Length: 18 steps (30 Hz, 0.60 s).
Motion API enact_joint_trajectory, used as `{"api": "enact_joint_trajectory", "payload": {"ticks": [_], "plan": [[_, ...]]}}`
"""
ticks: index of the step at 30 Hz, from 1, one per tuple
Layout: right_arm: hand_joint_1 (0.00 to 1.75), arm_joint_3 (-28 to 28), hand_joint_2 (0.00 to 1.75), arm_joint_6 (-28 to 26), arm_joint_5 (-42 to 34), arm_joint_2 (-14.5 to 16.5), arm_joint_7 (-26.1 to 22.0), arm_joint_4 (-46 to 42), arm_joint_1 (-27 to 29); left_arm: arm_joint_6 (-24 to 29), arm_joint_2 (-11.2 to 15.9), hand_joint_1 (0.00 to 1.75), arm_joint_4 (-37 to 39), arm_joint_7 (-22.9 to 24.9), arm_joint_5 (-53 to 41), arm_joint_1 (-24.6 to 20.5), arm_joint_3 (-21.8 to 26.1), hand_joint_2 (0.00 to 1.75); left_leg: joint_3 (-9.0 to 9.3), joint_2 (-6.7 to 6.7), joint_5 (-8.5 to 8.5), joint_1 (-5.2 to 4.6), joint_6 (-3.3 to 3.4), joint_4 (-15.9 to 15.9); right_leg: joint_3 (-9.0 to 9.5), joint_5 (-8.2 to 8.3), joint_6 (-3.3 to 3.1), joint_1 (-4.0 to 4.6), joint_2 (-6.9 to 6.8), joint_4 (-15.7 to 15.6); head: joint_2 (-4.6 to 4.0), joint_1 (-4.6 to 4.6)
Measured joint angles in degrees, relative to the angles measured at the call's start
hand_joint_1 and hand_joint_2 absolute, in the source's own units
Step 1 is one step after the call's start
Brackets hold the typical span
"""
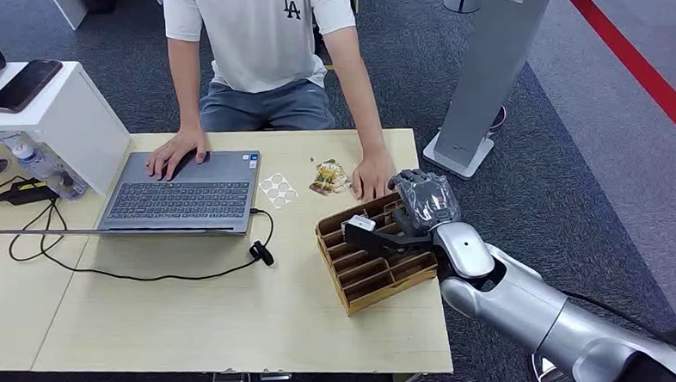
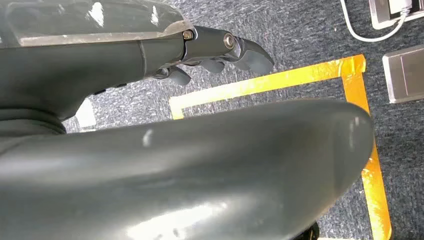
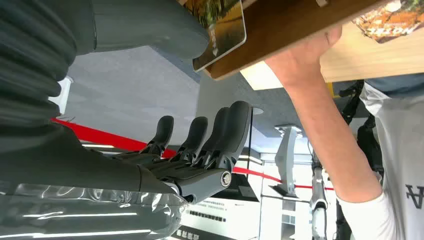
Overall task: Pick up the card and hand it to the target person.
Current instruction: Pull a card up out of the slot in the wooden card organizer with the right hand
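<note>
grey carpet [image 1: 565,147], light wooden table [image 1: 237,324]

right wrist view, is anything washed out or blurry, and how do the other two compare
Right wrist view: bright background behind the right hand is washed out, the near thumb soft. Left wrist view: a blurred dark body part close to the lens carries glare streaks; the floor tape is sharp. Head view: even light, table crisp.

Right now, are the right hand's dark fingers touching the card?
Apart. The right wrist view shows open space between the fingers and the card in the wooden rack. The thumb lies near the card's edge; contact there is unclear.
</note>
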Motion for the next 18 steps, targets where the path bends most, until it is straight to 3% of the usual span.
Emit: {"api": "enact_joint_trajectory", "payload": {"ticks": [9, 18], "plan": [[0.79, 0.48, 1.75, -0.34, -1.12, 1.80, -1.04, 5.79, 0.65, 0.24, 0.31, 0.00, 0.06, 0.16, 0.71, -0.05, -0.40, 0.00, 0.09, 0.03, 0.03, 0.01, 0.00, -0.09, 0.08, 0.04, -0.02, 0.02, 0.03, -0.08, 0.00, 0.00], [0.79, 0.53, 1.75, -0.27, -1.21, 1.84, -1.08, 6.30, 0.76, 0.23, 0.32, 0.00, 0.05, 0.18, 0.72, -0.04, -0.44, 0.00, 0.08, 0.02, 0.01, 0.03, -0.01, -0.06, 0.08, 0.02, -0.01, 0.02, 0.02, -0.06, 0.00, 0.00]]}}
